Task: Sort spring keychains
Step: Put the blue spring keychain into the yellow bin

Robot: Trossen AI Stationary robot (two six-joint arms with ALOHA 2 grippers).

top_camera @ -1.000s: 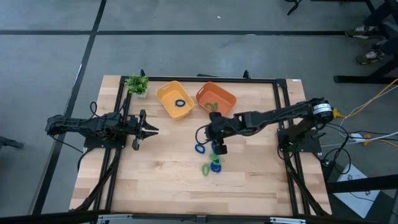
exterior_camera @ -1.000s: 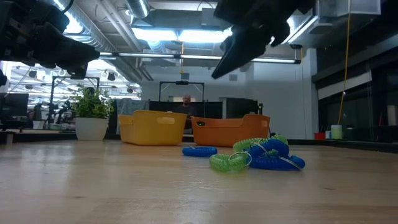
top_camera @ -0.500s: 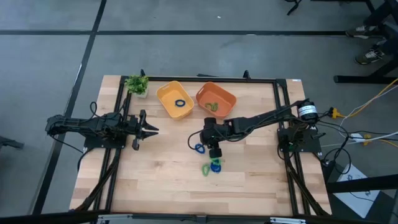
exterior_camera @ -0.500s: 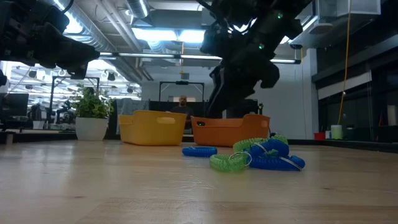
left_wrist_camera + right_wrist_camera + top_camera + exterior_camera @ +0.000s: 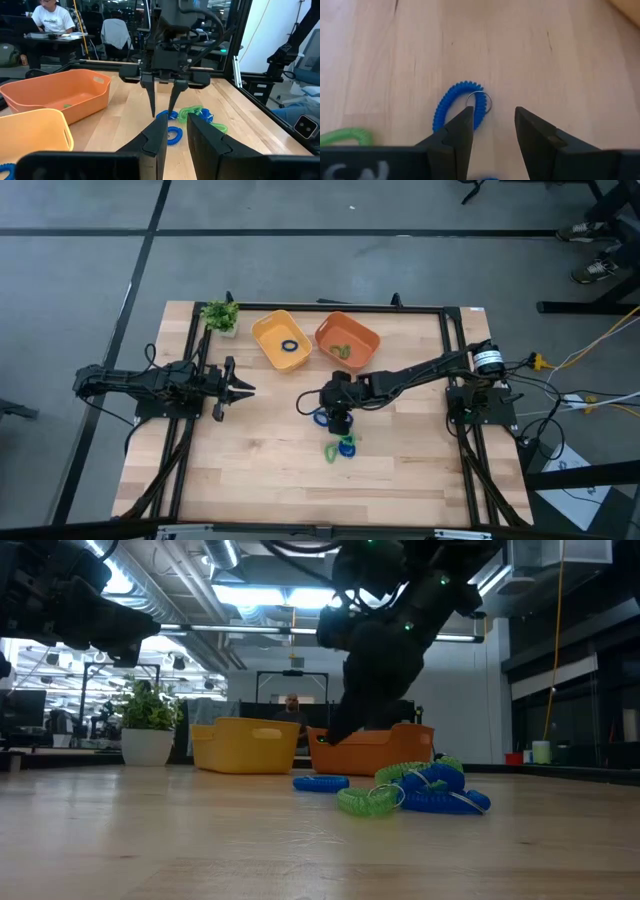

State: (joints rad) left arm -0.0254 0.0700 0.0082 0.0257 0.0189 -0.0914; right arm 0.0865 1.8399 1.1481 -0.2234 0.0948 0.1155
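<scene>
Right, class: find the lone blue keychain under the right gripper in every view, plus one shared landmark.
High: blue keychain, table centre, partly under the right gripper.
Low, left of the pile.
Left wrist, below the gripper tips.
Right wrist, just past the fingers.
Landmark: orange tray, absent from right wrist.

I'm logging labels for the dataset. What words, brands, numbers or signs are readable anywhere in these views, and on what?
None can be read.
A person's white shirt in the left wrist view carries dark print, too blurred to read.
The trays and keychains show no lettering.
</scene>
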